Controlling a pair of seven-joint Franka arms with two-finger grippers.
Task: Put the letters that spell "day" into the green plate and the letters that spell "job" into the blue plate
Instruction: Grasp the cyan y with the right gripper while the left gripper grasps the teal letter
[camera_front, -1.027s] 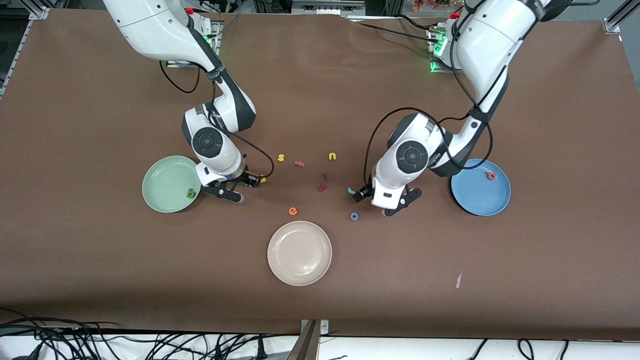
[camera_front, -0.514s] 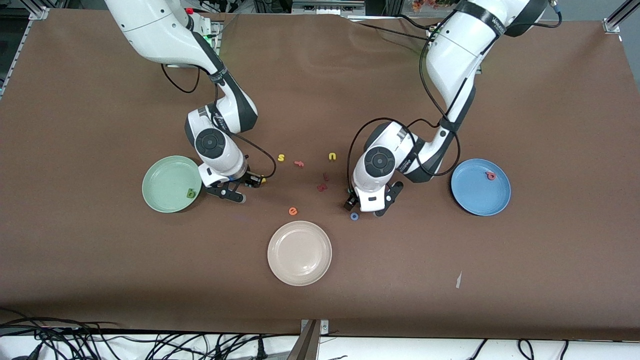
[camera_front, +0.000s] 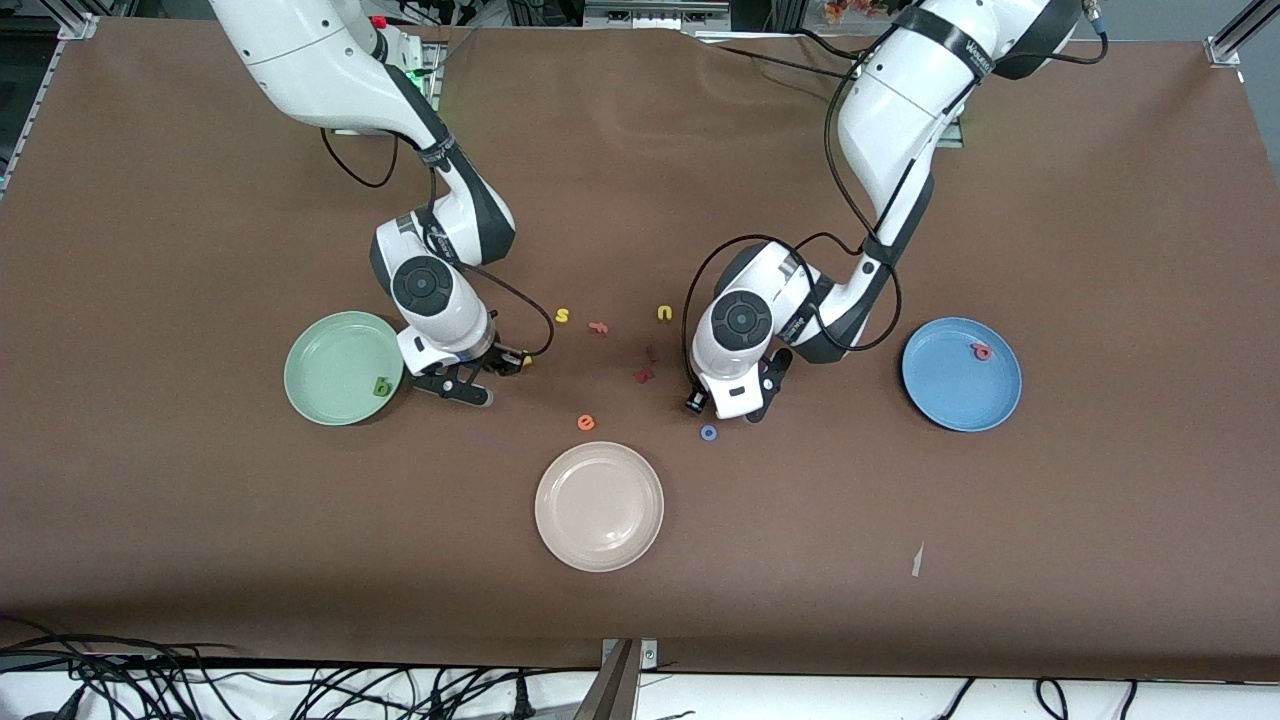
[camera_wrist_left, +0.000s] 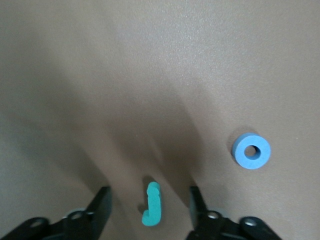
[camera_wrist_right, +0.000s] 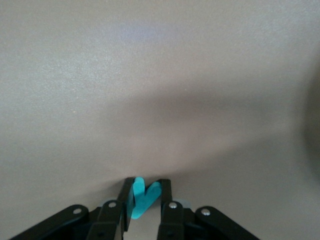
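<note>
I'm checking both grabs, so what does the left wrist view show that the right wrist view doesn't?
Only the left wrist view shows the teal "j" lying on the table between the left gripper's open fingers, with the blue "o" lying apart from it. Only the right wrist view shows the right gripper shut on the teal "y". Both show bare brown table.

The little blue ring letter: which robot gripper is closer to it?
Left. The left gripper, open around the teal "j", sits beside the blue "o"; the right gripper, shut on the teal "y", is by the green plate.
</note>
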